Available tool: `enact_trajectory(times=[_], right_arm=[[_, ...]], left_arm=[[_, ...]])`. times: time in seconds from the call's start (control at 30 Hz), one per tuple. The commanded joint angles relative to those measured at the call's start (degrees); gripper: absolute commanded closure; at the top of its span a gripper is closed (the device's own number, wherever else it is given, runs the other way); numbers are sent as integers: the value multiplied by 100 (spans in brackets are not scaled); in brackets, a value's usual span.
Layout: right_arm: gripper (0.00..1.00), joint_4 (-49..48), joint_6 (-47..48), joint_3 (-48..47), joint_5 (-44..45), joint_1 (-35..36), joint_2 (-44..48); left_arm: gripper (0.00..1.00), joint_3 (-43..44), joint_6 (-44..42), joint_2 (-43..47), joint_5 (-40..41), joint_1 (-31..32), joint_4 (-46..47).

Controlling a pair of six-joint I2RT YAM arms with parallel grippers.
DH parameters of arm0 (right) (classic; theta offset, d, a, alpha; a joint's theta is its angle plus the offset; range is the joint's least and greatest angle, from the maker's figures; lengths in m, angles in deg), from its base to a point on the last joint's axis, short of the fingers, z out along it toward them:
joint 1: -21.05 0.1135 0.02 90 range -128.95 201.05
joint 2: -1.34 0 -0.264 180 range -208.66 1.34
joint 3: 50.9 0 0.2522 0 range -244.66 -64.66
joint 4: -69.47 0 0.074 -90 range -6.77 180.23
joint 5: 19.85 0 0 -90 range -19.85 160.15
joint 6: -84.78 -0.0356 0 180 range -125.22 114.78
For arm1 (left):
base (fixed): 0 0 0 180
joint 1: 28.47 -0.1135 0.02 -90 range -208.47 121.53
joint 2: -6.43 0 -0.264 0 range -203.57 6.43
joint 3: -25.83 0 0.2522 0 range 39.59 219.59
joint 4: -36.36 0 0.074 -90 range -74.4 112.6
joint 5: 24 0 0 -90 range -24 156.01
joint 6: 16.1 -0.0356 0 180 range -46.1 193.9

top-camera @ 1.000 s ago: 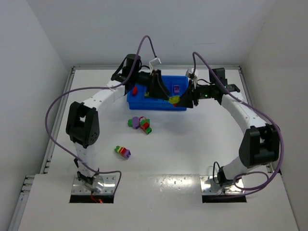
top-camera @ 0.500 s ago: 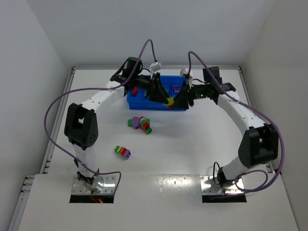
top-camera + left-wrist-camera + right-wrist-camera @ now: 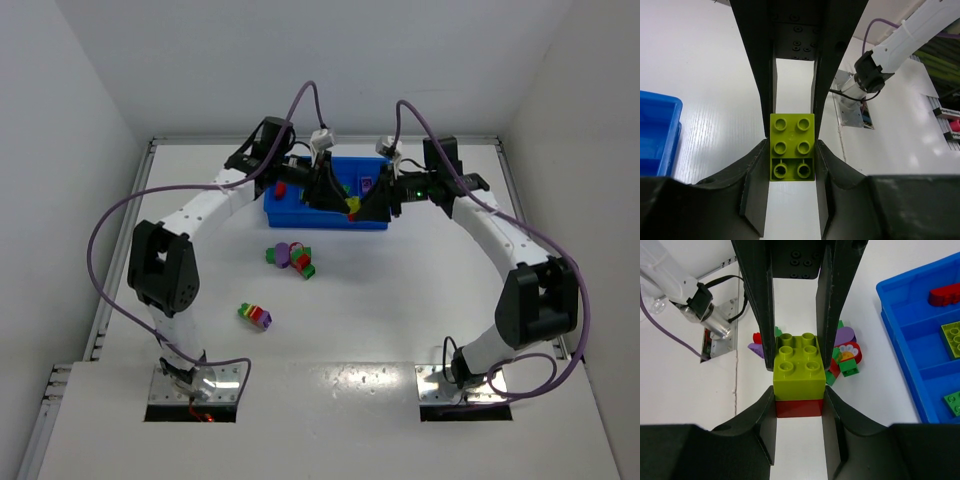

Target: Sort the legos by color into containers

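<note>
Lime lego (image 3: 792, 146) tight in left hand (image 3: 792, 150), lime-on-red stack (image 3: 798, 375) tight in right hand (image 3: 798, 385), both tip-to-tip by blue tray (image 3: 285, 213).

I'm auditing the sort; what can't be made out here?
- Top view: tray contents, largely covered by left end effector and right end effector; loose pile brick count, too small.
- Right wrist: loose pile, behind the held lime-and-red stack; tray cut off at right edge.
- Left wrist: tray cut off at left edge.

You're looking at glossy, smooth plastic — lime brick (image 3: 792, 145), lime-on-red stack (image 3: 797, 367), blue tray (image 3: 910, 307) — and matt black fingers (image 3: 757, 75).
</note>
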Motion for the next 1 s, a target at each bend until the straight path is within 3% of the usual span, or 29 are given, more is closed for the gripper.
enact_trajectory(times=[0.0,0.1,0.23,0.47,0.8,0.97], right_arm=[[100,-525,-359,57,-386,36,-20],[100,-331,-175,294,-386,36,41],[100,125,456,594,-263,36,216],[100,311,695,1006,-26,36,489],[100,258,696,884,335,-16,604],[100,258,696,770,449,-69,656]], left_arm=[[92,78,-463,244,213,107,-52],[94,297,-60,244,275,-103,420],[95,360,1372,244,609,-551,1782],[95,273,1778,104,1417,-745,2425],[94,-97,760,-352,4973,-403,1486],[94,35,505,-889,6023,-280,1134]])
